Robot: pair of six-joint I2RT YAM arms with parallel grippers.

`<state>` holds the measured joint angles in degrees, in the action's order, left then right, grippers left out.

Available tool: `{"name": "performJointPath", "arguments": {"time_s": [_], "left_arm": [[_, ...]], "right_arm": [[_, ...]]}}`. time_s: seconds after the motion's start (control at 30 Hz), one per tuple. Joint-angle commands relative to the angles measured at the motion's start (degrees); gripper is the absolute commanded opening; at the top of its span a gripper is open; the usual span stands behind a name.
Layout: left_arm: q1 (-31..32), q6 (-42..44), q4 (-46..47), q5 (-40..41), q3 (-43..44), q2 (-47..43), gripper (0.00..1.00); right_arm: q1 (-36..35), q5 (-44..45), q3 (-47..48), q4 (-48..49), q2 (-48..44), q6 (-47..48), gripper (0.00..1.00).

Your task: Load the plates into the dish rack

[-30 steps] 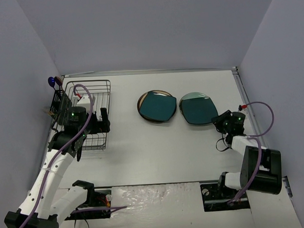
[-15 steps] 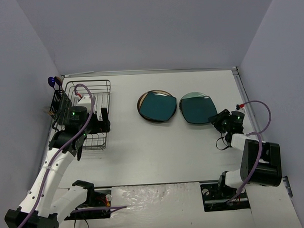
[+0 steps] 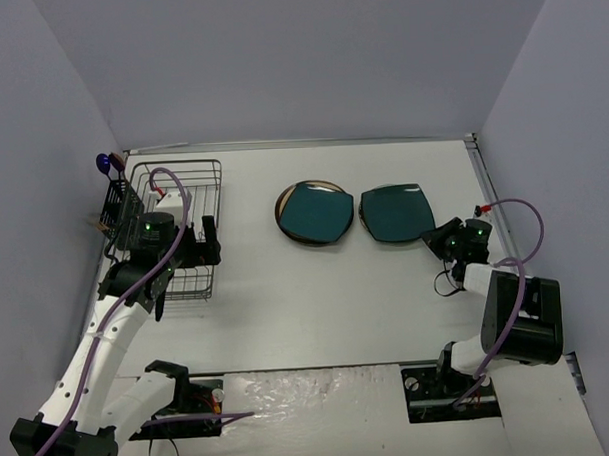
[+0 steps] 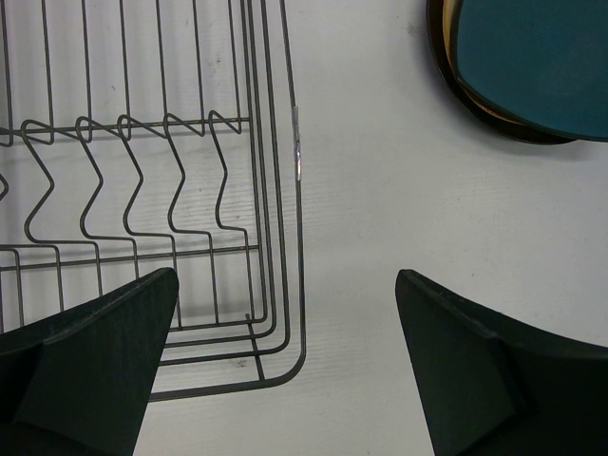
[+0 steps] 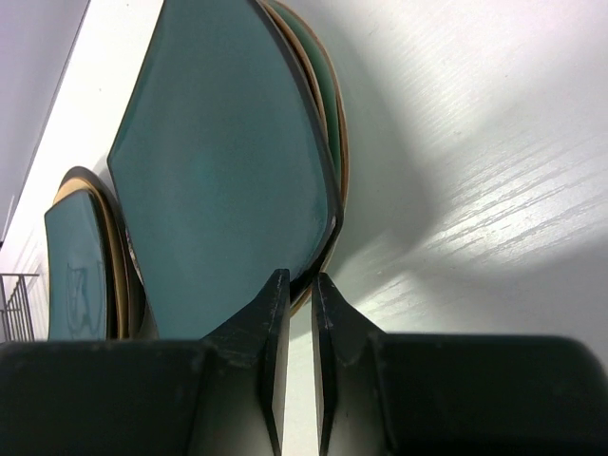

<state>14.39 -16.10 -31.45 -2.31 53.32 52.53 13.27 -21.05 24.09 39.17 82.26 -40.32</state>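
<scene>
Right gripper (image 5: 298,281) is pinching the near rim of the teal plate (image 5: 218,171); left gripper (image 4: 287,277) is hanging wide apart above the rack (image 4: 298,171) corner

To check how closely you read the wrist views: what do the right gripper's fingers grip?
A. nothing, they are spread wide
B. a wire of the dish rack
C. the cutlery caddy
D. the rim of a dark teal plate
D: the right wrist view shows the right gripper with its fingers nearly together on the near rim of the top dark teal plate, far from the dish rack.
</scene>
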Motion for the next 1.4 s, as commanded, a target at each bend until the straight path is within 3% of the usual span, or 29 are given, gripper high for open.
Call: {"name": "performJointPath", "arguments": {"time_s": [0.0,0.23,0.4,0.63,1.37], "left_arm": [[-0.33,0.37,1.57,0.91,2.58,-0.06,0.97],[-0.27,0.45,1.48,1.26,2.58,-0.15,0.97],[-0.33,0.16,1.69,1.03,2.60,-0.05,0.97],[-0.41,-0.34,2.26,-0.05,2.96,0.38,0.97],[-0.42,-0.25,1.57,0.47,2.84,0.55,0.97]], "right_arm": [[0.44,-1.30,2.98,3.72,-0.94,1.91,0.04],[0.97,-2.07,2.28,2.59,-3.83,0.97,0.00],[1.16,1.70,3.09,-8.08,-12.02,-0.19,0.00],[1.32,0.08,2.08,-15.94,-17.56,-2.35,0.00],[1.51,3.31,-4.74,-20.20,-23.82,-3.88,0.00]]}}
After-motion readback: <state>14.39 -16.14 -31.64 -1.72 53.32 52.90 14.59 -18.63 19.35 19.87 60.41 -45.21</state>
